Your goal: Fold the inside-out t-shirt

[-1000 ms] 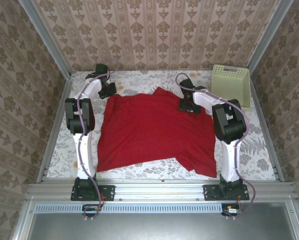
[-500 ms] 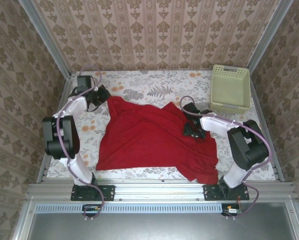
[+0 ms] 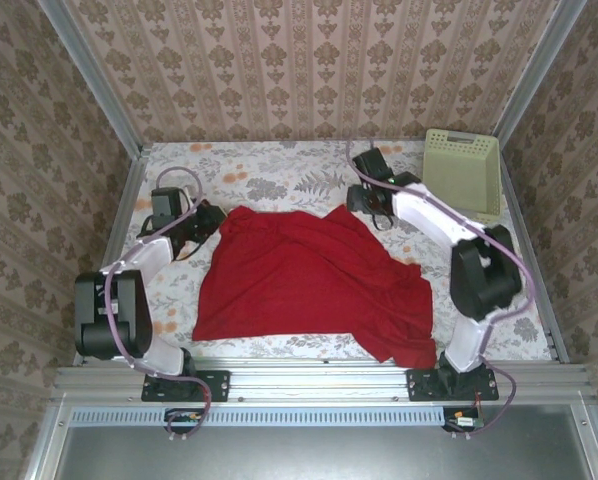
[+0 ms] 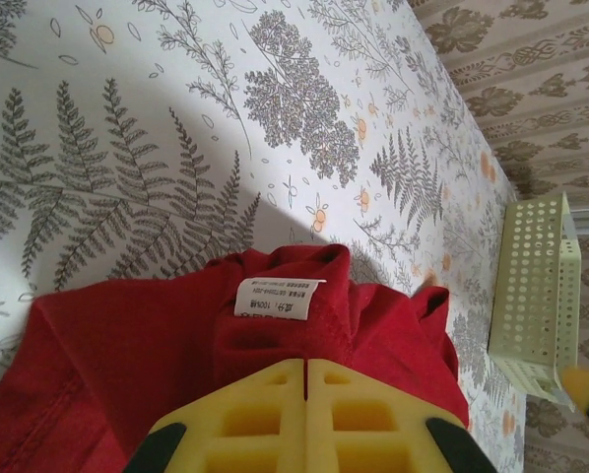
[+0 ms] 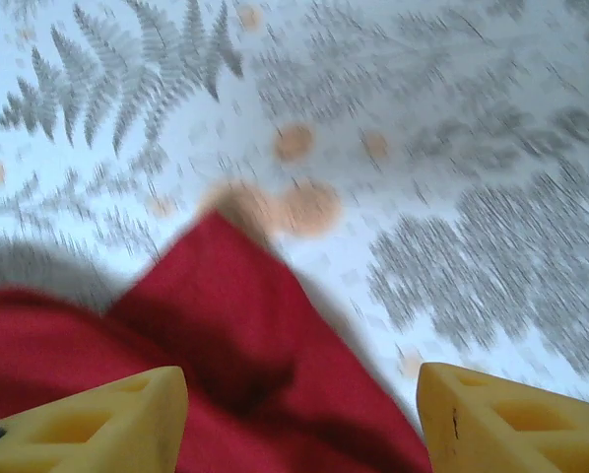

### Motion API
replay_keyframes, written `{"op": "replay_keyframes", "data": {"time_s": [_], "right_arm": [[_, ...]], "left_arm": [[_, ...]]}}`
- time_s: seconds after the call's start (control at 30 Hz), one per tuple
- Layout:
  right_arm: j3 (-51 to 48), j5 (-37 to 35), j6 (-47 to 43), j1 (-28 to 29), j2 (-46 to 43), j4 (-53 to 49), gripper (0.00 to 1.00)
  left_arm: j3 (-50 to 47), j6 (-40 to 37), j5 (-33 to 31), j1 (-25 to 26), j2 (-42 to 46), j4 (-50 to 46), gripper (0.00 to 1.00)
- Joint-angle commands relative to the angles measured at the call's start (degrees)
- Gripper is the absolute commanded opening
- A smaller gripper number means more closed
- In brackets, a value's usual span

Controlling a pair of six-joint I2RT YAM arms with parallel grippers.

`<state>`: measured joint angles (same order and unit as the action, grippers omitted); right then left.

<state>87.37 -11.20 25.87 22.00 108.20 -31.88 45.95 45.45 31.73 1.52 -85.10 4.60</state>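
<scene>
The big flat table (image 3: 279, 165), with its white cloth of grey ferns, lies across the middle of the top view. My bright red soft t-shirt (image 3: 299, 280) is spread and rumpled on it, in the middle and lower part of the frame. A pale green plastic basket (image 3: 462, 170) with little holes sits at the upper right, apart from the t-shirt. My left gripper (image 3: 211, 215) is at the t-shirt's upper left corner. Its yellow fingers (image 4: 260, 414) are pressed together, pinching the red cloth. My right gripper (image 3: 364, 197) is by the t-shirt's pointed top edge, fingers wide apart, holding nothing. A small white tag (image 4: 278, 298) shows on the cloth just in front of my left fingers.
</scene>
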Motion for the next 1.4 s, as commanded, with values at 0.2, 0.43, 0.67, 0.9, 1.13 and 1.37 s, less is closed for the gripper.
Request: {"op": "replay_keyframes", "data": {"time_s": [0.2, 0.43, 0.67, 0.9, 1.13, 1.37], "right_arm": [[20.26, 4.00, -3.34, -0.29, 21.28, -8.36, 0.59], [23.81, 6.51, -3.09, -0.28, 25.98, -11.42, 0.43], [16.81, 2.43, -1.20, -3.40, 17.68, -9.20, 0.00], [-0.29, -2.17, -2.49, -5.74, -6.19, -3.19, 0.00], [-18.26, 2.07, -1.97, -2.96, -26.31, 2.80, 0.00], [-24.96, 4.79, -0.42, -1.32, -37.09, 3.02, 0.00]], "left_arm": [[-6.36, 0.02, 0.13, 0.15, 8.98, 3.66, 0.00], [-9.46, 1.03, 1.86, -1.42, 12.29, 6.67, 0.00], [-7.83, -2.89, -1.17, -2.30, 12.58, -7.43, 0.00], [-9.31, -6.70, -10.58, -2.76, 16.62, -22.21, 0.03], [-8.07, -10.29, -19.31, -1.59, 18.76, -35.23, 0.39], [-2.36, -13.98, -36.67, 17.28, 20.02, -43.66, 0.60]]}}
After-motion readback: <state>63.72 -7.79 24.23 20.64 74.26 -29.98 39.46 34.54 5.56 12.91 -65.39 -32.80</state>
